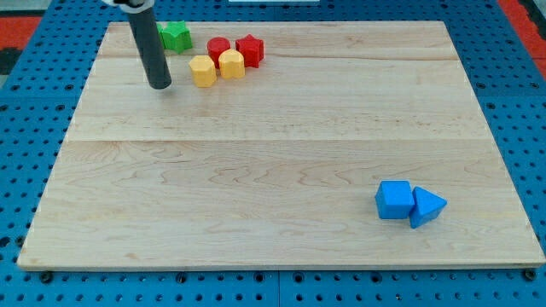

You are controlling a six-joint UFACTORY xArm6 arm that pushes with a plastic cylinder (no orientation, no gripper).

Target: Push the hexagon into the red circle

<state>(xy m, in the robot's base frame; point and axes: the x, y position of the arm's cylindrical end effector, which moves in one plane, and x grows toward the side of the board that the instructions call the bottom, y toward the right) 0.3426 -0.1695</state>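
My tip (159, 86) rests on the board near the view's top left. A yellow hexagon (203, 70) lies just to the right of the tip, a small gap between them. A second yellow block (231, 63) touches the hexagon on its right. The red circle (219, 47) sits just above these two, touching the second yellow block. A red star (250, 49) lies to the right of the red circle.
A green star (175, 36) sits at the view's top, just right of the rod. A blue cube (394, 199) and a blue triangle (426, 207) touch each other at the view's bottom right. The wooden board (273, 170) lies on a blue pegboard.
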